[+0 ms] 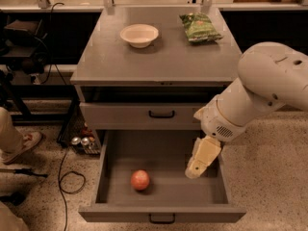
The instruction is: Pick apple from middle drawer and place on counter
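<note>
The reddish-pink apple [140, 179] lies on the floor of the open middle drawer [161, 214], left of its centre. The drawer is pulled far out, with a black bar handle on its front. My gripper [196, 170] hangs from the white arm over the right part of the drawer, pointing down, to the right of the apple and apart from it. It holds nothing that I can see. The grey counter [159, 57] is the cabinet's top, above the drawers.
A white bowl [139, 34] and a green snack bag [199, 26] sit at the back of the counter. The like-handled drawer above [144, 113] is slightly open. Cans [82, 141], cables and a person's shoe [24, 146] lie on the speckled floor at the left.
</note>
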Action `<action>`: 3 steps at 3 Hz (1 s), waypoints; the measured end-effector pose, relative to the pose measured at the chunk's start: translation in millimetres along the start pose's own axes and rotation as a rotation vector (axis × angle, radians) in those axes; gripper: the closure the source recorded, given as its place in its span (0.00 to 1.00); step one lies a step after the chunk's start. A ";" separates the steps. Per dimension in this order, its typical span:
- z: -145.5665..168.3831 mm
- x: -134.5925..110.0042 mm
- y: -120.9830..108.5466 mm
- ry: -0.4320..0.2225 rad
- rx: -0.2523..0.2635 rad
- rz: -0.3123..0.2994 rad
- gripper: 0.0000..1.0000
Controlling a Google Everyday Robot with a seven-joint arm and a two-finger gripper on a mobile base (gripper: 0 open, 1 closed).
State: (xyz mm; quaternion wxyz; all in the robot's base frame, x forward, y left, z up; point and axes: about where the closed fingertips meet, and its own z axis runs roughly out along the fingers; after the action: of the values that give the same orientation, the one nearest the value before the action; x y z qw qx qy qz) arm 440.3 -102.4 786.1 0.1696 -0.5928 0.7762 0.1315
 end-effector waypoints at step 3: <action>194.8 36.1 20.9 -0.186 -0.104 0.304 0.00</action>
State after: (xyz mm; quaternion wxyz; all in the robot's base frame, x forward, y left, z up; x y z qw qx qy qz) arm 432.4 -49.5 594.2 0.1881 -0.4620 0.8300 0.2497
